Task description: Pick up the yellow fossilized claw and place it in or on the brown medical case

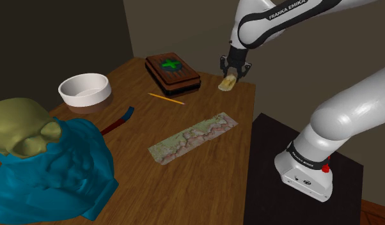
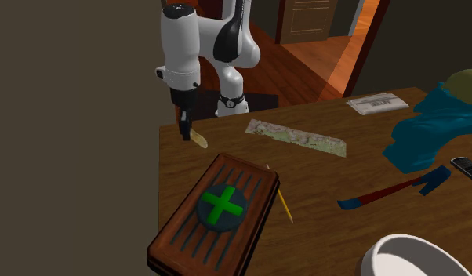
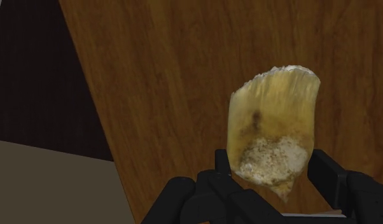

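The yellow fossilized claw point(image 1: 228, 82) point(image 2: 197, 138) point(image 3: 271, 139) hangs in the air just above the wooden table point(image 1: 204, 166), clasped in my black gripper point(image 1: 235, 68) point(image 2: 185, 125) point(image 3: 273, 181), which is shut on it. In the wrist view the claw's pointed end sits between the fingers point(image 3: 330, 175) and its broad end reaches away over the wood. The brown medical case point(image 1: 172, 72) point(image 2: 216, 213), with a green cross on a dark disc on its lid, lies flat near the table's far corner, to the shoulder view's left of the gripper.
A yellow pencil point(image 1: 165, 98) lies beside the case. A long map strip point(image 1: 194, 137), a white bowl point(image 1: 85, 90), a red and blue tool point(image 1: 117, 121) and a blue cloth point(image 1: 54, 169) with an olive skull point(image 1: 22, 126) sit on the table. The table's edge is close beneath the gripper.
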